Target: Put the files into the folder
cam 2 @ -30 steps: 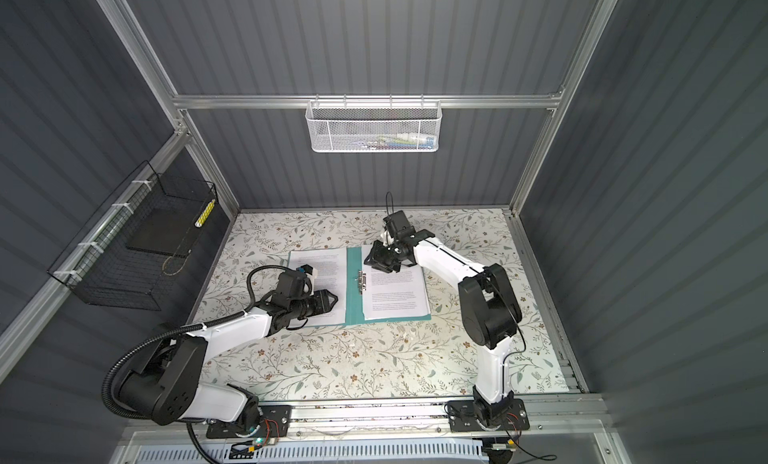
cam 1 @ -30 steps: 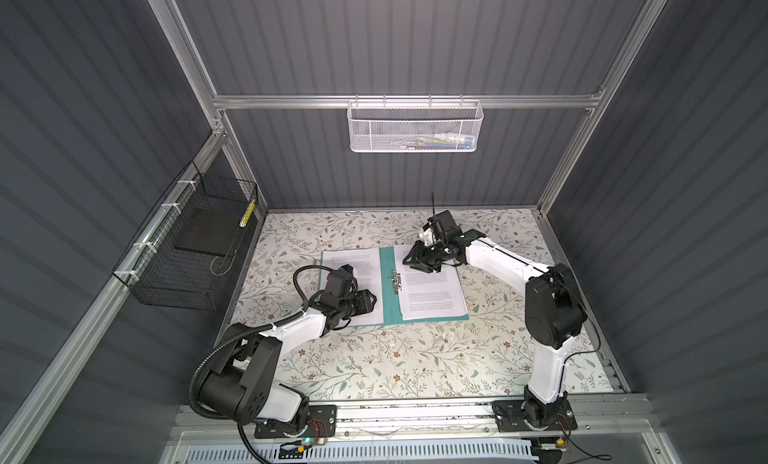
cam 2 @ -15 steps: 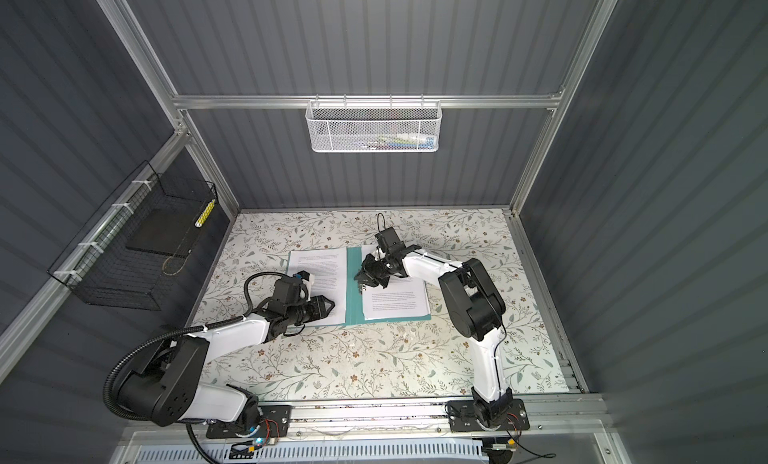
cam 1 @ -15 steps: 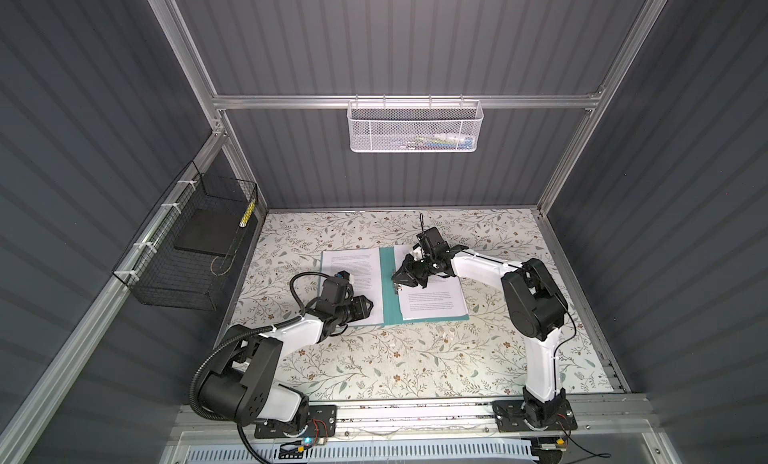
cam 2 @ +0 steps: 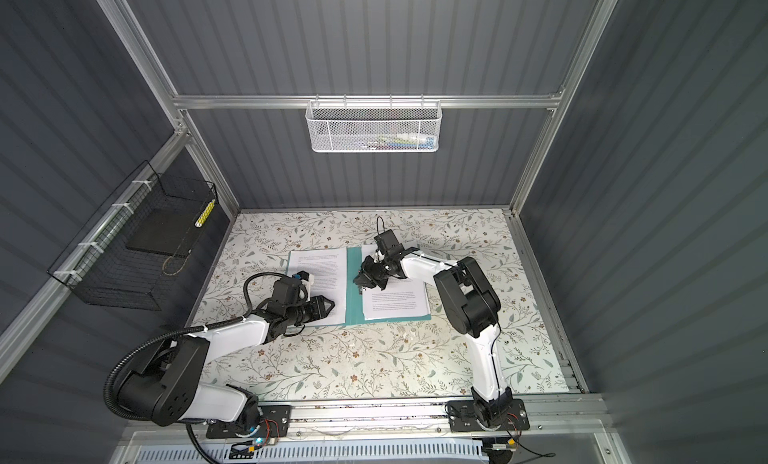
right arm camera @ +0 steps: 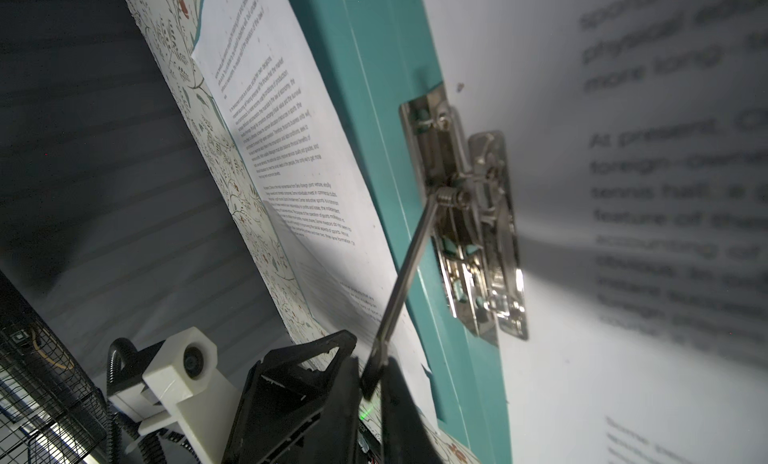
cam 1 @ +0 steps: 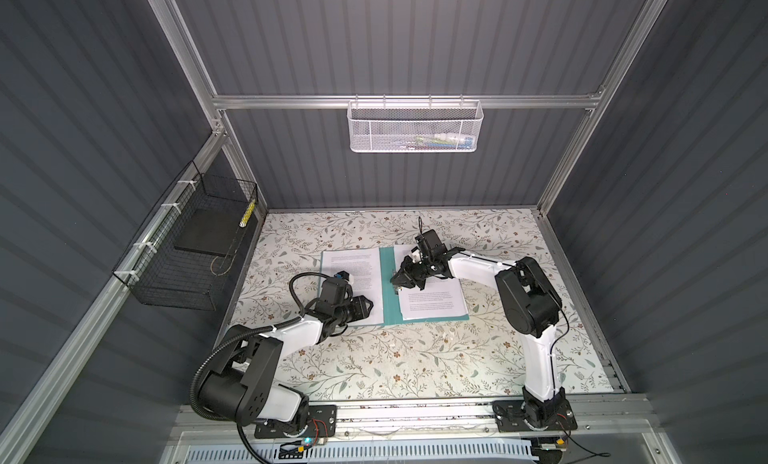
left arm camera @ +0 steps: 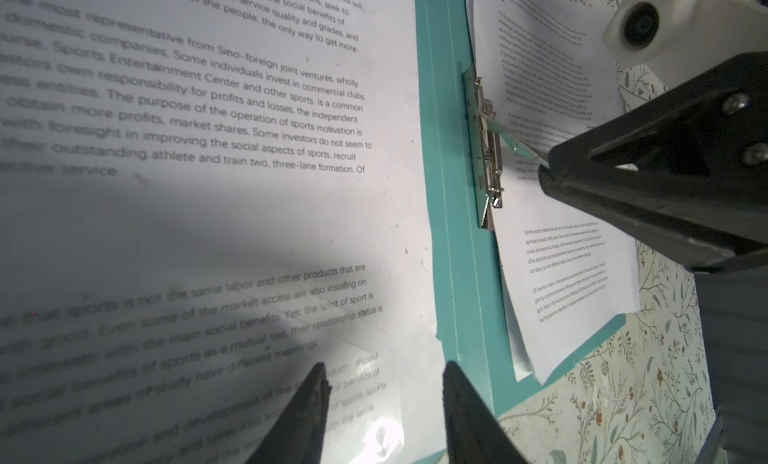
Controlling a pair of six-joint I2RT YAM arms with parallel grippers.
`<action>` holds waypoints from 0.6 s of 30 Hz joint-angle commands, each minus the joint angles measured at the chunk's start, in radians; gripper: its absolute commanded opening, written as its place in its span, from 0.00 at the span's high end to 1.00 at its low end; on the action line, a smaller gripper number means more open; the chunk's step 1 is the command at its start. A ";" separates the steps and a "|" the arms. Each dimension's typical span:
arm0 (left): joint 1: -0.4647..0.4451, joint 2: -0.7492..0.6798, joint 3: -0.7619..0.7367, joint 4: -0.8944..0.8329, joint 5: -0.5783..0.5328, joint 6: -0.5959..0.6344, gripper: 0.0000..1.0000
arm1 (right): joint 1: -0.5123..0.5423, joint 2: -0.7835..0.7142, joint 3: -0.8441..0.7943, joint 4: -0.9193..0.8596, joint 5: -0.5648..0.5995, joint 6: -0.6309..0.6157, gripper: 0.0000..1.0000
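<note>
Right wrist view: right gripper [right arm camera: 372, 370] clenched on clip lever [right arm camera: 409, 266] of open teal folder [right arm camera: 374, 88]; left gripper [left arm camera: 384, 366] released, jaws parted over printed sheet [left arm camera: 208, 212].

white mesh basket [cam 1: 414, 127], black wire basket [cam 1: 183, 275], floral tabletop [cam 1: 415, 358]

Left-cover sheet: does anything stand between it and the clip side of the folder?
Nothing lies on the sheet or the folder's teal spine it must cross. Over the clip, the right hand is shut on the raised lever, so that hand hangs over the destination. The left hand hovers open above the sheet.
</note>
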 commanded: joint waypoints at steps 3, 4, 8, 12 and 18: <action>0.009 0.003 -0.011 0.009 0.019 -0.008 0.54 | -0.007 -0.005 -0.003 0.015 -0.010 0.001 0.80; 0.009 0.004 -0.011 0.009 0.020 -0.008 0.54 | -0.009 -0.009 -0.005 0.020 -0.013 0.001 0.79; 0.011 0.004 -0.013 0.013 0.022 -0.008 0.54 | -0.012 -0.021 -0.013 0.036 -0.017 0.004 0.79; 0.010 0.006 -0.011 0.013 0.024 -0.008 0.54 | -0.012 -0.032 -0.016 0.037 -0.014 0.001 0.79; 0.010 0.009 -0.011 0.015 0.027 -0.004 0.54 | -0.013 -0.028 -0.021 0.044 -0.018 0.004 0.80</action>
